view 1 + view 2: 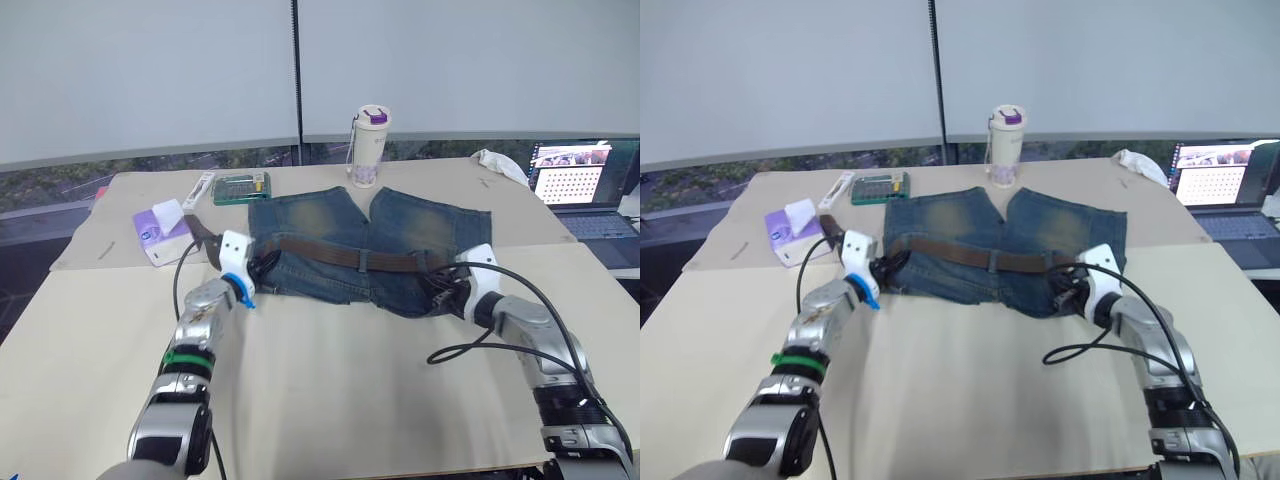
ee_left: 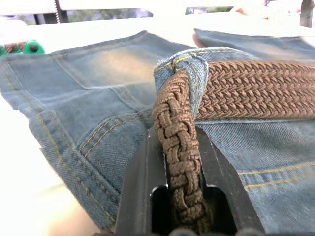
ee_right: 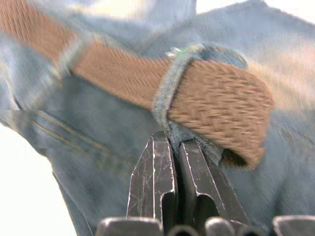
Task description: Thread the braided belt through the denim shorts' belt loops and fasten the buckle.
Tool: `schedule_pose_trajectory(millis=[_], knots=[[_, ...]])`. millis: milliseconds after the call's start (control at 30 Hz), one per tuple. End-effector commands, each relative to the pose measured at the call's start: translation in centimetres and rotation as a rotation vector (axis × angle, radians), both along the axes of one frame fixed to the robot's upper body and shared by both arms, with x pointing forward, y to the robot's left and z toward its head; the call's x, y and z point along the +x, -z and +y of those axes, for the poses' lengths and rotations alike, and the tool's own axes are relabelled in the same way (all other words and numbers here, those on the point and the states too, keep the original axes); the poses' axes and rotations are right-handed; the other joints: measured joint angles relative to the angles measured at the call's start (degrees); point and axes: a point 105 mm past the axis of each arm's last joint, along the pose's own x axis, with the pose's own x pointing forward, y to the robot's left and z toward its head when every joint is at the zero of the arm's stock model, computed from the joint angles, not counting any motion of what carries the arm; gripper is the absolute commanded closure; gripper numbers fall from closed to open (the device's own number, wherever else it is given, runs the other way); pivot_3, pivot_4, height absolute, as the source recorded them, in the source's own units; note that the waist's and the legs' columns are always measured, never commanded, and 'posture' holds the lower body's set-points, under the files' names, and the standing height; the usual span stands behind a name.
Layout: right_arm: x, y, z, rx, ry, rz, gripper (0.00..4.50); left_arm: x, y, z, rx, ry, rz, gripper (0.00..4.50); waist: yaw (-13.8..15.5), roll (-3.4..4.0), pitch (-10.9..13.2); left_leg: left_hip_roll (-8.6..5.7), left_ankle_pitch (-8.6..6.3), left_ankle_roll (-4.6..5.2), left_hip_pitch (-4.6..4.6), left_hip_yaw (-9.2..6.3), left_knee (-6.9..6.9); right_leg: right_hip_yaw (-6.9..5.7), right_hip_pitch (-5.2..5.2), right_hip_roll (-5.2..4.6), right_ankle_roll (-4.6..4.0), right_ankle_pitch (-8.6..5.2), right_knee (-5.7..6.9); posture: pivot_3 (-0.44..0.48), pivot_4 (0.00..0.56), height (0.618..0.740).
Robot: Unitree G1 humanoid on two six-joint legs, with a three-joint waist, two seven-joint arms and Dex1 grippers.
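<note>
Shorts: the denim shorts [image 1: 360,250] lie flat on the table [image 1: 330,380], waistband toward me and legs pointing away, so the waist runs straight between my two arms.
Belt: the braided belt [image 1: 350,257] lies along the waistband from one side of the shorts to the other, passing under a belt loop [image 1: 363,260] near the middle; I judge most of the threading done, with the ends left to bring together.
Left gripper: my left gripper [image 2: 179,196] is clamped on the belt, the braid standing on edge between the two black fingers; I hold it here, I think, to keep tension on this end where it turns around the waist corner.
Belt at left: just past my fingertips the braid passes through a denim belt loop [image 2: 189,69] and runs on flat across the waistband.
Right gripper: my right gripper [image 3: 176,162] has its fingers pressed together on the lower edge of a belt loop [image 3: 167,103], pinning the cloth so the shorts do not slide while the other end is pulled.
Belt at right: the strap passes through that loop right above my fingertips and doubles back just beyond it.
Buckle: I cannot make it out.
Nearby: a tissue pack [image 1: 160,232] and a bottle [image 1: 367,146] stand close to the shorts.
</note>
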Motion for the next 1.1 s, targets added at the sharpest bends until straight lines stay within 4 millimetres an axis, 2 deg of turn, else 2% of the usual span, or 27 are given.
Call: schedule_pose_trajectory(millis=[33,100,200,300,433,567,600,667,800,900,1033,1100], knots=[[0.5,-4.1,-1.5,-0.06,0.043,-0.263,4.5,-1.1,-3.9,-0.4,0.073,0.087,-0.226,4.49,0.44,-0.01,0.0,-0.02,0.0,0.0,0.0,0.0,0.01,-0.02,0.01,-0.01,-0.02,0.02,-0.07,0.0,0.15,0.74],[-1.2,-4.6,-1.8,-0.327,-0.053,-0.483,4.5,-2.2,-4.8,-0.4,0.208,0.137,-0.378,4.49,0.96,-0.01,0.01,-0.05,-0.01,0.01,0.0,0.0,0.0,-0.04,0.02,-0.04,-0.04,0.05,-0.1,0.0,0.15,0.74],[-3.5,-3.9,-2.2,-0.455,-0.162,-0.616,4.5,-3.2,-4.3,0.1,0.267,0.228,-0.412,4.49,1.02,0.0,0.0,-0.15,0.04,-0.08,0.03,0.04,-0.07,-0.11,-0.02,-0.1,-0.03,0.05,-0.17,0.0,0.15,0.74],[-6.2,-2.2,-2.5,-0.662,-0.322,-0.758,4.5,-4.4,-3.6,0.7,0.348,0.344,-0.442,4.49,0.49,0.01,0.0,-0.08,0.06,-0.1,0.16,0.12,-0.08,-0.05,0.08,0.02,-0.04,0.05,-0.17,0.0,0.15,0.74],[-8.2,-0.3,-2.7,-0.72,-0.423,-0.814,4.5,-5.1,-2.3,0.9,0.5,0.453,-0.484,4.49,-0.23,0.01,-0.01,-0.03,-0.04,0.08,0.21,0.14,-0.1,-0.02,0.08,0.14,-0.04,0.05,-0.17,0.0,0.15,0.74],[-7.6,1.0,-3.3,-0.695,-0.397,-0.753,4.5,-4.1,-1.3,1.7,0.519,0.424,-0.43,4.49,-0.38,-0.01,0.0,-0.01,-0.09,0.18,0.25,0.13,-0.08,-0.01,0.17,0.18,-0.04,0.05,-0.17,0.0,0.15,0.74],[-7.5,1.1,-3.2,-0.688,-0.39,-0.757,4.5,-3.7,-1.4,1.9,0.486,0.396,-0.413,3.99,-0.4,-0.01,0.0,-0.01,-0.11,0.23,0.24,0.14,-0.05,0.0,0.17,0.17,-0.04,0.05,-0.16,0.0,0.15,0.74],[-7.2,1.0,-3.2,-0.675,-0.37,-0.764,4.5,-3.4,-1.6,2.0,0.454,0.377,-0.405,3.32,-0.5,0.0,0.0,0.0,-0.13,0.27,0.22,0.13,-0.03,-0.01,0.18,0.18,-0.04,0.05,-0.13,0.0,0.15,0.74],[-6.9,1.1,-3.5,-0.665,-0.334,-0.749,4.5,-4.0,-1.3,1.4,0.432,0.427,-0.407,1.94,-0.5,0.01,-0.01,0.01,-0.14,0.27,0.22,0.12,-0.03,-0.01,0.18,0.21,-0.04,0.05,-0.08,0.0,0.15,0.74],[-7.1,1.4,-3.6,-0.677,-0.344,-0.746,4.5,-4.0,-1.5,1.2,0.312,0.435,-0.348,0.94,-0.5,0.02,-0.02,0.0,-0.15,0.3,0.19,0.11,0.01,-0.01,0.19,0.19,-0.04,0.05,-0.07,0.0,0.15,0.74],[-7.1,1.4,-3.6,-0.688,-0.349,-0.747,4.5,-4.1,-1.8,0.7,0.144,0.471,-0.23,0.94,-0.65,0.03,-0.02,0.01,-0.2,0.38,0.18,0.1,0.15,-0.02,0.19,0.24,-0.04,0.05,0.02,0.0,0.15,0.74],[-7.1,1.4,-3.6,-0.692,-0.349,-0.747,4.5,-4.7,-1.7,0.3,0.111,0.517,-0.196,1.51,-0.69,0.04,-0.03,0.0,-0.2,0.39,0.19,0.09,0.16,-0.02,0.19,0.26,-0.04,0.05,0.03,0.0,0.15,0.74]])
